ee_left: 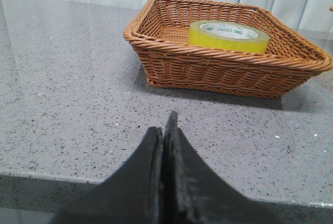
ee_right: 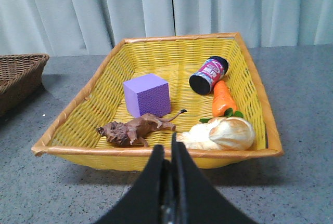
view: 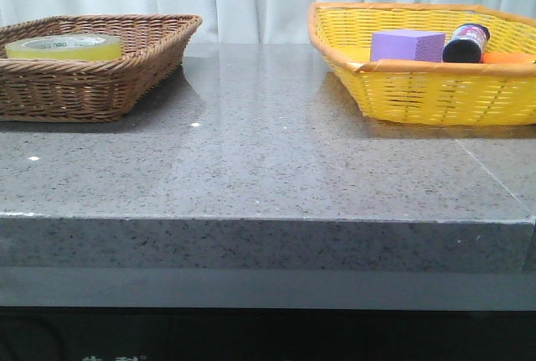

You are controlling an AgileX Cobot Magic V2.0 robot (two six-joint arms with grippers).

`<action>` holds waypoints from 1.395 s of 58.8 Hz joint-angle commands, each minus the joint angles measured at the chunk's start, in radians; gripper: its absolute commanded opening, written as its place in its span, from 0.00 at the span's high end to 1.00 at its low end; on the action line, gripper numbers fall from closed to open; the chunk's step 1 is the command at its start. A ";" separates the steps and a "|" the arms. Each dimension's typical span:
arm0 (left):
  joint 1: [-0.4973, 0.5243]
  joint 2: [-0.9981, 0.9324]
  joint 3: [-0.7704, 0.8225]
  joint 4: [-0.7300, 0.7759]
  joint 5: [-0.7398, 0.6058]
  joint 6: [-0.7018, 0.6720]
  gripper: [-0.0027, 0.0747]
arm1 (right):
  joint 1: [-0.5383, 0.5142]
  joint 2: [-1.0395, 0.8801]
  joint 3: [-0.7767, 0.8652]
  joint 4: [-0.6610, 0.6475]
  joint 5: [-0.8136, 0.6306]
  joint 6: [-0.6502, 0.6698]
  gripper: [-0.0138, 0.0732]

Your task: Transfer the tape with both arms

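Right now you have one tape [ee_left: 229, 36] lying flat in the brown basket [ee_left: 218, 68]; the left gripper [ee_left: 165, 130] and right gripper [ee_right: 167, 156] are both pressed together, empty. The yellow basket [ee_right: 78, 104] holds five items, partly hidden in the front view.

Surface materials and finishes

The table [view: 268, 168] is seen as polished speckled grey stone; glossy translucent plastic film is shown on the tape [ee_left: 229, 36]; the brown basket [ee_left: 229, 65] and yellow basket [ee_right: 156, 151] are woven wicker; the purple block [ee_right: 146, 95] appears matt and foam-like.
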 commanded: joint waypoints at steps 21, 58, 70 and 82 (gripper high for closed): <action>0.002 -0.019 0.040 -0.011 -0.086 -0.001 0.99 | 0.000 0.006 -0.025 0.000 -0.084 -0.002 0.98; 0.002 -0.019 0.040 -0.011 -0.086 -0.001 0.99 | 0.063 -0.133 0.248 -0.121 -0.188 0.018 0.98; 0.002 -0.019 0.040 -0.011 -0.086 -0.001 0.99 | 0.063 -0.275 0.311 -0.114 -0.083 0.022 0.98; 0.002 -0.019 0.040 -0.011 -0.086 -0.001 0.99 | 0.063 -0.314 0.350 -0.104 -0.069 0.022 0.98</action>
